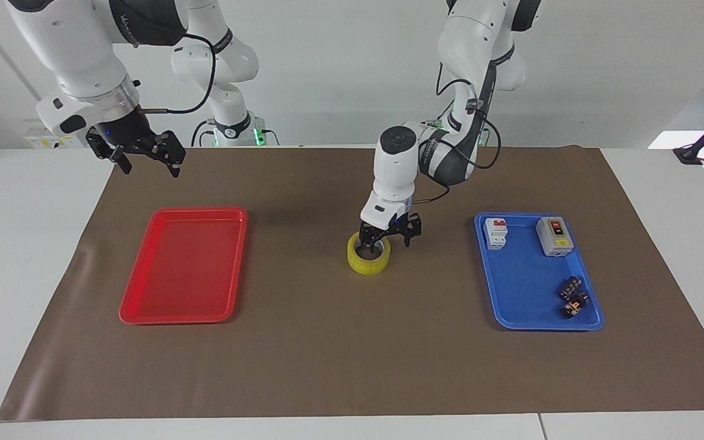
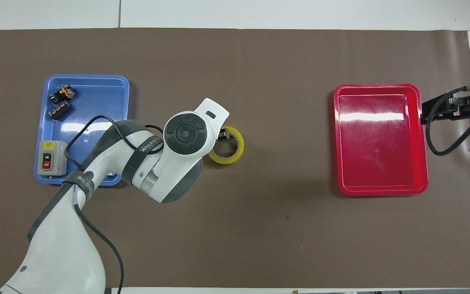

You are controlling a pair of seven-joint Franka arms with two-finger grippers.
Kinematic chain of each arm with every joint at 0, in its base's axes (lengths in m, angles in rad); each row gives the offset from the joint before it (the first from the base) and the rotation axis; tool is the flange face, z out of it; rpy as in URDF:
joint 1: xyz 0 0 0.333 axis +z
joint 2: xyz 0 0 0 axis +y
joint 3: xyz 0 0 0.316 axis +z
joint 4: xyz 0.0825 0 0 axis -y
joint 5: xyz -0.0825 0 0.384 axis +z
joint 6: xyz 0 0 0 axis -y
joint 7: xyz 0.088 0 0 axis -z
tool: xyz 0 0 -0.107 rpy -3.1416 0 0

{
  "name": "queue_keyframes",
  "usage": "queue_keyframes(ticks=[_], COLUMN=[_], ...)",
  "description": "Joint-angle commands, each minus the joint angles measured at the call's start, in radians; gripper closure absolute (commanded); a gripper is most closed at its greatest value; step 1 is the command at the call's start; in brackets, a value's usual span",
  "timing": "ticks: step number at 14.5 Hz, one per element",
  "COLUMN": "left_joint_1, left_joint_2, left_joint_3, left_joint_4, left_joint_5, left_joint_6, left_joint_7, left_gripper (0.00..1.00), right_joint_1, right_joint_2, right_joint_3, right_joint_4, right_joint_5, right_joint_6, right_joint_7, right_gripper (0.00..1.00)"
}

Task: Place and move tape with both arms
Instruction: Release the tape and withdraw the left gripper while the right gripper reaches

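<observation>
The yellow tape roll (image 1: pixel 368 261) lies flat on the brown mat in the middle of the table, between the two trays; it also shows in the overhead view (image 2: pixel 231 152). My left gripper (image 1: pixel 387 239) is open just above the roll's edge toward the blue tray, with one finger over the ring's hole and the other outside it. In the overhead view the left wrist hides most of this gripper (image 2: pixel 221 136). My right gripper (image 1: pixel 148 161) is open and empty, up in the air over the mat's edge beside the red tray (image 1: pixel 144 308).
The red tray (image 2: pixel 382 87) holds nothing. The blue tray (image 1: pixel 514 308) holds a grey switch box (image 1: pixel 554 236), a white breaker (image 1: pixel 495 233) and small dark parts (image 1: pixel 572 296). Two smaller white arms stand at the back.
</observation>
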Motion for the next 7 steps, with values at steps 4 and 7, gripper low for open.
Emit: queue_keyframes(ticks=[4, 7], left_joint_1=[0.173, 0.283], left_joint_2=[-0.181, -0.236], left_joint_3=[-0.002, -0.001], left_joint_4=[-0.036, -0.033], left_joint_5=[0.018, -0.047], left_joint_6=[-0.188, -0.243], left_joint_7=[0.211, 0.363], left_gripper=[0.00, 0.00], right_joint_1=[0.052, 0.158], right_joint_2=[-0.045, 0.011], right_joint_3=[0.007, 0.007], right_joint_4=[-0.091, -0.096], right_joint_5=[0.007, 0.015], right_joint_6=[0.021, 0.101], right_joint_7=[-0.029, 0.020], right_gripper=[0.00, 0.00])
